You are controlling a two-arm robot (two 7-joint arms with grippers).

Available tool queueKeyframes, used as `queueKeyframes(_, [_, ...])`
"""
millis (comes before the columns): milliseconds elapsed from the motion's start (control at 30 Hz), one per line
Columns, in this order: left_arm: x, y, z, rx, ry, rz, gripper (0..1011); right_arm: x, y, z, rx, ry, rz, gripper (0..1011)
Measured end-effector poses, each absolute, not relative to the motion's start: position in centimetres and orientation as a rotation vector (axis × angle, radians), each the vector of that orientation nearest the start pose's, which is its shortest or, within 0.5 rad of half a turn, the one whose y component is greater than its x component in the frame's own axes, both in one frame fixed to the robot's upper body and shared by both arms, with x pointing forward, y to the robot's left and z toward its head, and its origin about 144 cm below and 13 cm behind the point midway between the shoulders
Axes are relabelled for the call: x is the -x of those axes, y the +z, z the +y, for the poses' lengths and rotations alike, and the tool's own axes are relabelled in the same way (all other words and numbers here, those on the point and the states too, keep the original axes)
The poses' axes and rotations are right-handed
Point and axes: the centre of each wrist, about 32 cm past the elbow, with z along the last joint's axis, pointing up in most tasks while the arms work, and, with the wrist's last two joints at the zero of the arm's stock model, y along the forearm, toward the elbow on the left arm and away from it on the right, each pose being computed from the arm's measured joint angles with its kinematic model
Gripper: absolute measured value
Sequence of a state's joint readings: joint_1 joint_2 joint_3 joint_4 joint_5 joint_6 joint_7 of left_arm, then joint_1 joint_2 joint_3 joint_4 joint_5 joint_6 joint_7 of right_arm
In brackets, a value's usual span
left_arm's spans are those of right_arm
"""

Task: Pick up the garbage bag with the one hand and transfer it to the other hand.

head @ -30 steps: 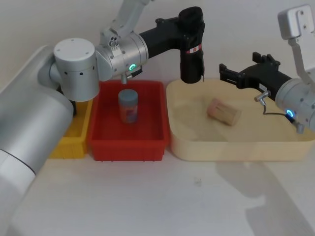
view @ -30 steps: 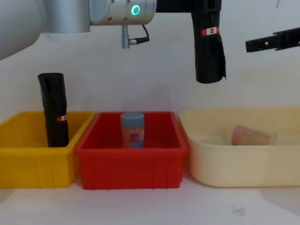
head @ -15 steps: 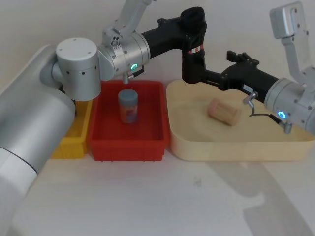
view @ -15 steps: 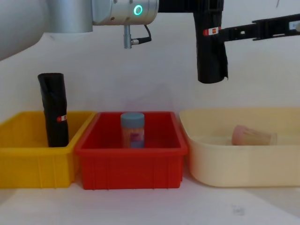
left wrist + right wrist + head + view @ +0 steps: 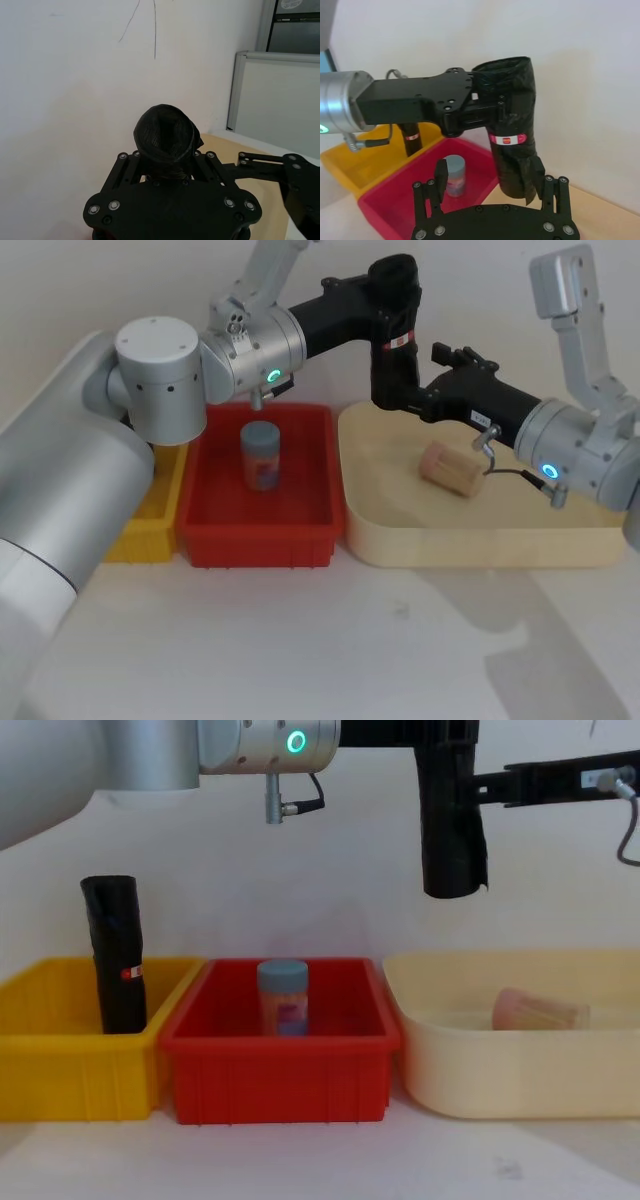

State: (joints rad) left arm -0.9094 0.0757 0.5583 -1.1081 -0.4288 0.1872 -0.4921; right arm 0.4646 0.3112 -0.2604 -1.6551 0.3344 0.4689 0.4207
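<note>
- The tray (image 5: 480, 540) takes up the 3 o'clock side of the table. The red bin (image 5: 255, 540) is at centre and the yellow bin (image 5: 70, 1070) at 9 o'clock.
- The bag (image 5: 392, 360) is a tight black roll. It hangs upright in the air over the tray's 10 o'clock corner.
- I read it as light, soft and slick. Squeezed hard it will dent, and gripped loosely it could slide.
- The left gripper (image 5: 388, 315) reaches in from the bag's 9 o'clock and pinches the roll near its top.
- The right gripper (image 5: 488, 164) comes in from 3 o'clock. Its fingers (image 5: 441, 170) are spread either side of the lower half.
- I'd take hold below the red-and-white label (image 5: 507, 139), where the roll looks firm, not on the loose flap at the bottom.
</note>
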Motion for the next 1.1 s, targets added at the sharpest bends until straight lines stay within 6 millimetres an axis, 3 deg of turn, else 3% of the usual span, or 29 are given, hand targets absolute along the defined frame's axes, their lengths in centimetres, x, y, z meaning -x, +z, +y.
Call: queueKeyframes(1100, [-63.9, 135.8, 10.6, 0.036, 0.617, -0.137, 345, -57.7, 131.3, -20.2, 0.179, -1.000, -0.125, 1000])
